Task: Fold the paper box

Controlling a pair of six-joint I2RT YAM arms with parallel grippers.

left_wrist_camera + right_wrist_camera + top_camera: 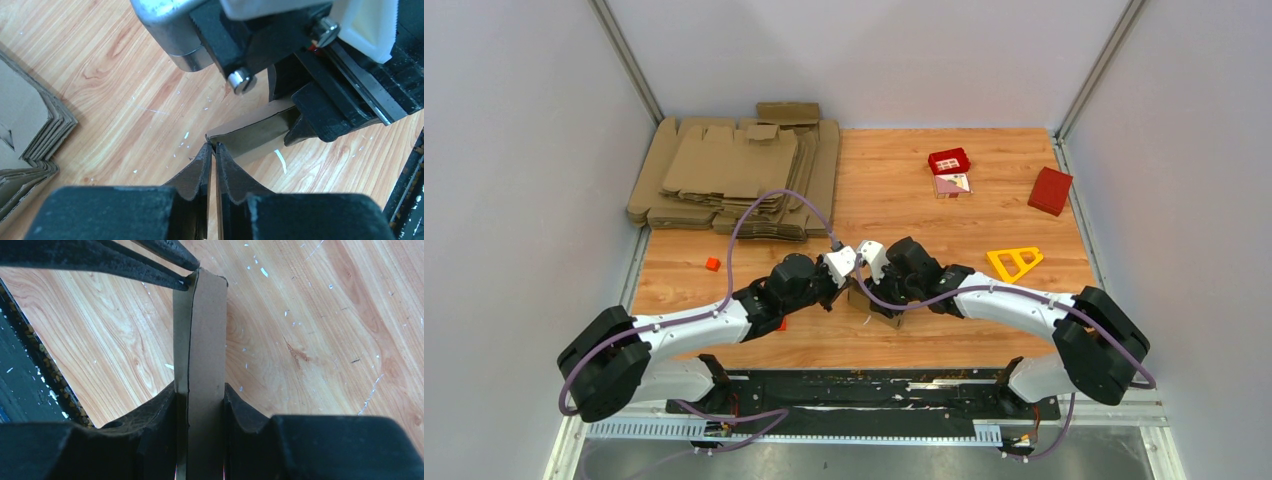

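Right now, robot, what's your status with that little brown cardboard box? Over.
Left gripper pinching a corner of small brown cardboard box. Right gripper clamped across its body. Flat brown cardboard pile well clear.

paper box (pixel 205 340) between the right gripper (pixel 200 390) fingers (pixel 150 415): smooth matt brown cardboard. fingers: rough, scuffed black plastic. table (pixel 310 340) beyond the fingertips: glossy scratched wood grain.

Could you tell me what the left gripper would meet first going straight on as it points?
The paper box, whose edge sits at the left gripper's fingertips; the right gripper seems just beyond.
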